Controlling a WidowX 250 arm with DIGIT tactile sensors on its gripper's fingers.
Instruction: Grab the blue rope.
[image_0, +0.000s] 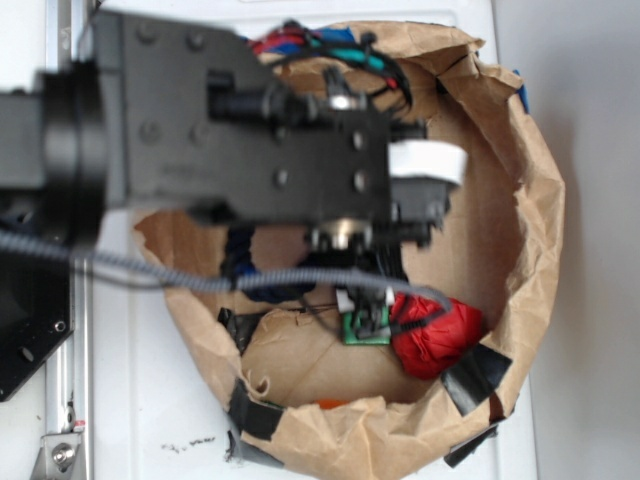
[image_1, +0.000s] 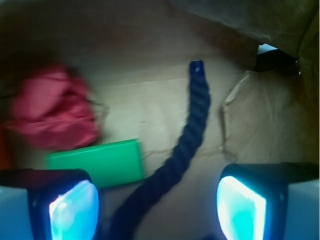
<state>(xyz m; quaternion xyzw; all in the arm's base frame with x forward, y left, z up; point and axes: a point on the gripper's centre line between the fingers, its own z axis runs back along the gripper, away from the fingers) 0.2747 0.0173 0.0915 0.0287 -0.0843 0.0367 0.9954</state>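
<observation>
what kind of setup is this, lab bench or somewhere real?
Probably a lab bench rig: a white tabletop holds a rolled-down brown paper bag used as a bin, with odd test items inside: blue rope, green block, red cloth.

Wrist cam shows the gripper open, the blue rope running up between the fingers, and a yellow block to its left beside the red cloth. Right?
Not quite: the block is green, not yellow, as the wrist view shows. The rest holds: the gripper is open, the blue rope runs up between its fingers, and the red cloth lies left.
</observation>
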